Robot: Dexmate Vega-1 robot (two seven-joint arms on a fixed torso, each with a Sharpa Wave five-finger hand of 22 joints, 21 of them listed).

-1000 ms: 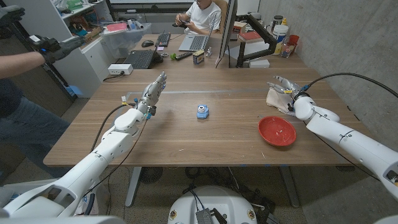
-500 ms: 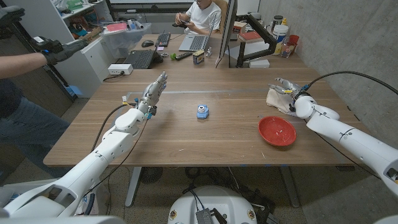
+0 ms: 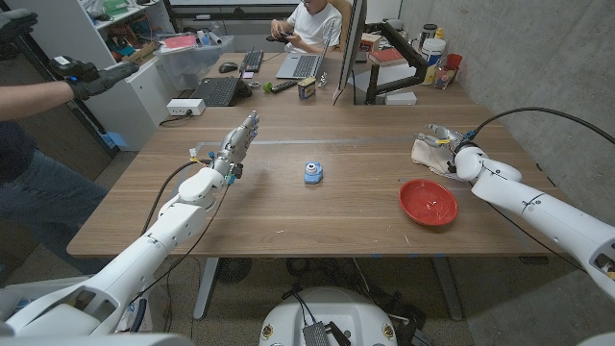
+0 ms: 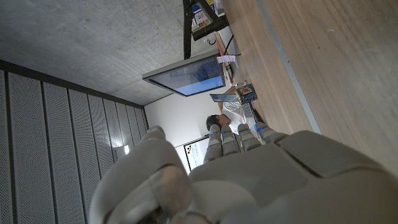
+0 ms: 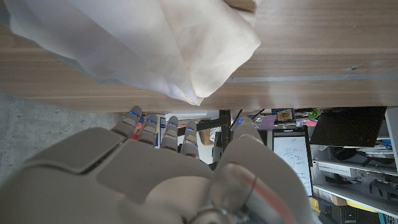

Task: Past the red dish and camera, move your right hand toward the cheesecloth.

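Head view first: the right hand [image 3: 444, 135] is over the far right part of the wooden table [image 3: 317, 216], above the cheesecloth [image 3: 429, 152], fingers spread and holding nothing. Whether the fingers touch the cloth I cannot tell. From the right wrist view the palm side of that hand [image 5: 168, 177] shows with its fingers reaching out, and the cheesecloth [image 5: 149, 43] lies crumpled and pale on the table under the hand.

Nearer the robot than the cloth, and just beside it, sits the red dish [image 3: 429, 202], close to the right forearm. The small blue camera [image 3: 313, 172] stands near the middle of the table, well apart from the dish and the cloth.

The left hand [image 3: 237, 141] is raised over the left part of the table, fingers straight and close together, gripping nothing; the left wrist view shows its palm side.

Behind the table a person [image 3: 309, 24] sits at a desk with a laptop [image 3: 300, 65]. At the left edge another person's gloved hand [image 3: 91, 75] reaches out.
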